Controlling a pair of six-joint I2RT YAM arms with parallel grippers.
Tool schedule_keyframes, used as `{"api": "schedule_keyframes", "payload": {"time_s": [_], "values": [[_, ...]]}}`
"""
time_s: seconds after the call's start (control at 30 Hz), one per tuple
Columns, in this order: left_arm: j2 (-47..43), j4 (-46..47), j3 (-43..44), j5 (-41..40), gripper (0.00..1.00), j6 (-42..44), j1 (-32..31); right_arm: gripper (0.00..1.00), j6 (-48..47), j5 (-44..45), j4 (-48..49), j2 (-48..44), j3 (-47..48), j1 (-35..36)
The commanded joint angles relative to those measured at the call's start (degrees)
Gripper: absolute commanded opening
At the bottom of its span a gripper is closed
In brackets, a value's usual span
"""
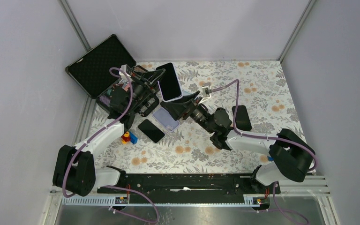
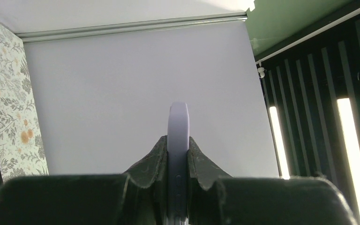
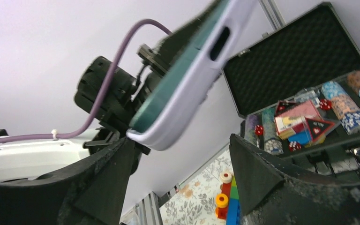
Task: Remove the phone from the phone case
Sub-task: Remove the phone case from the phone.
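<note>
Phone (image 1: 169,82) sits inside its lavender phone case (image 3: 194,91), raised off the counter (image 1: 262,89) near the back left of the floral surface, screen facing up and tilted. The left tool (image 1: 153,85) is clamped narrowly on it: in the left wrist view the rounded lavender edge of the case (image 2: 178,122) stands upright between the two dark fingers (image 2: 152,161), which press against both sides.

The right tool (image 1: 182,104) reaches in from the other side, below the raised handset. Its jaws stand wide apart and hold nothing. In the right wrist view the lower corner of the case hangs above the gap, just beside the left-hand finger (image 3: 98,183); whether they touch cannot be told.

On the counter under the raised handset lies a second lavender item (image 1: 165,118), flat. Just beside it, toward the near edge, lies a black phone (image 1: 151,131), and near that a small stack of toy blocks (image 1: 130,137). Another dark phone (image 1: 242,117) lies to the right, partly behind the right arm. An open black carry case (image 1: 98,63) with a foam-lined lid sits at the back left corner, its tray filled with poker chips (image 3: 351,105) and small boxes.
</note>
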Motion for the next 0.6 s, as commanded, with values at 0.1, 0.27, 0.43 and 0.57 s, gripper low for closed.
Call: {"api": "schedule_keyframes", "payload": {"time_s": [0.1,0.27,0.43,0.57], "values": [[-2.0,3.9,0.9,-1.8,0.0,0.8,-0.2,0.82,-5.7,1.8,10.2,1.2,2.4,1.7],[-2.6,4.5,0.5,-2.4,0.0,0.9,-0.7,0.79,-3.5,5.8,11.0,2.1,3.2,1.7],[-3.1,4.5,0.5,-2.2,0.0,0.2,-0.8,0.65,-2.7,8.6,11.6,3.3,3.2,1.7],[-3.4,4.1,0.9,-1.6,0.0,-0.9,-0.8,0.51,-4.5,8.4,11.7,3.9,2.3,1.7]]}}
